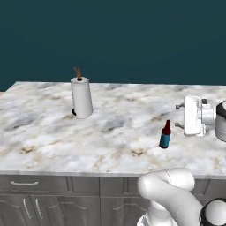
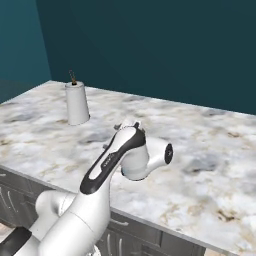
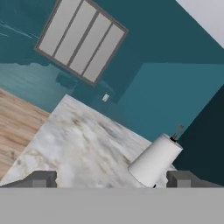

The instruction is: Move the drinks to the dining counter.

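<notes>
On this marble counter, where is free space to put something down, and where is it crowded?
Bare marble lies left of the paper-towel roll and between it and the bottle. The near front edge of the counter is free too. It is crowded around the bottle, where the open end effector hovers.

You see a white tabletop [image 1: 53, 132] veined grey-brown, a white paper-towel roll [image 1: 82, 98], a dark bottle [image 1: 165, 135] with red neck and blue label, and teal walls [image 1: 132, 39].

Marble counter [image 1: 44, 128] polished; paper-towel roll [image 1: 81, 98] matt.
</notes>
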